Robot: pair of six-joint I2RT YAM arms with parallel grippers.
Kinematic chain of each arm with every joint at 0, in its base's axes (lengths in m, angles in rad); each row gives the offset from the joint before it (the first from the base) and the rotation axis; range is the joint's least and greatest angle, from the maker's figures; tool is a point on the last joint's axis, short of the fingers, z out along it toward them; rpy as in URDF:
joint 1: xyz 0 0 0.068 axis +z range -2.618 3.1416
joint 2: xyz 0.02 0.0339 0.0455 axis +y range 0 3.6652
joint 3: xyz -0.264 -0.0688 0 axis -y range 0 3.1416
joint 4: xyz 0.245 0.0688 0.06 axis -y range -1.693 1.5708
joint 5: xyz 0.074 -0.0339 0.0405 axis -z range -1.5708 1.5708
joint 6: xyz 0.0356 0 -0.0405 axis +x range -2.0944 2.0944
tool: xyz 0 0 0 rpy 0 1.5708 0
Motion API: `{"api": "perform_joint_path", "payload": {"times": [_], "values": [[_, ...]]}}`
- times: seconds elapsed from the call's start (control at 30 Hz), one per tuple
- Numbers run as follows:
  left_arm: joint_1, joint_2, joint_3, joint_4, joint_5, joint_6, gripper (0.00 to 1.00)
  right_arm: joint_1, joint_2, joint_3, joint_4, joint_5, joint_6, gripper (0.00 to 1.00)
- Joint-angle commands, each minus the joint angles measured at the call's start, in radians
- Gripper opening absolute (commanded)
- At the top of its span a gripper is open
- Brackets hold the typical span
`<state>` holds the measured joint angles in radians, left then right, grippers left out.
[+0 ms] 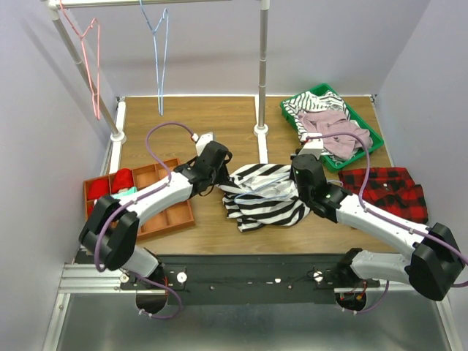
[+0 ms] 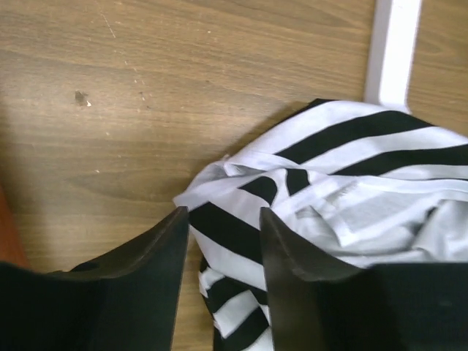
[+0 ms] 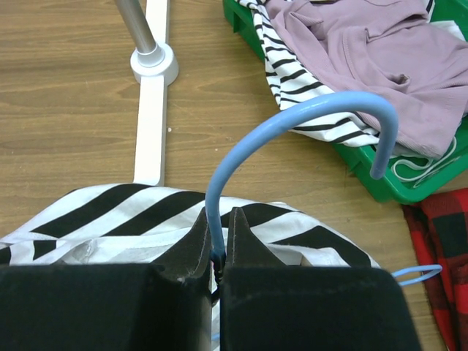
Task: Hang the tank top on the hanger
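A green plastic tray [image 1: 362, 115] at the far right holds a crumpled pale pink garment [image 1: 330, 130], a red-and-black plaid cloth [image 1: 384, 189] lies near it, an orange-red divided box [image 1: 157, 179] sits left, and a pink-red wire hanger [image 1: 93, 80] hangs on the metal rack [image 1: 262, 66].

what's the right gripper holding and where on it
A light blue hanger, pinched by the right gripper at the wire neck just below its hook.
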<state>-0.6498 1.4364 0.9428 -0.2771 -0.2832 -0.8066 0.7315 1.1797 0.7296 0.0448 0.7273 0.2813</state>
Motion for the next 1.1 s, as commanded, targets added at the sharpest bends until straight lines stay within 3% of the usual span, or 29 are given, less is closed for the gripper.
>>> {"api": "perform_joint_path", "payload": {"times": [0.0,0.13,0.3,0.4,0.43,0.6,0.93,1.07], "values": [[0.003,0.097,0.053,-0.011,-0.067,-0.037,0.58,0.009,0.006,-0.012,0.026,0.049,0.027,0.01],[0.004,0.143,0.063,0.036,-0.047,-0.028,0.65,0.011,0.009,0.004,0.017,0.047,0.025,0.01],[0.012,0.208,0.093,0.070,-0.005,-0.009,0.63,0.012,0.014,0.024,0.003,0.054,0.019,0.01],[0.013,0.229,0.096,0.098,0.025,-0.005,0.46,0.012,0.023,0.036,-0.011,0.055,0.024,0.01],[0.013,0.234,0.099,0.101,0.035,0.009,0.32,0.011,0.026,0.039,-0.013,0.055,0.024,0.01],[0.015,0.199,0.114,0.108,0.079,0.064,0.00,0.011,0.054,0.079,-0.054,0.101,0.036,0.01],[0.013,0.000,-0.007,0.098,0.118,0.110,0.00,0.011,0.239,0.292,-0.232,0.264,0.119,0.01],[0.007,-0.082,-0.079,0.107,0.124,0.110,0.00,0.011,0.328,0.381,-0.342,0.264,0.179,0.01]]}}
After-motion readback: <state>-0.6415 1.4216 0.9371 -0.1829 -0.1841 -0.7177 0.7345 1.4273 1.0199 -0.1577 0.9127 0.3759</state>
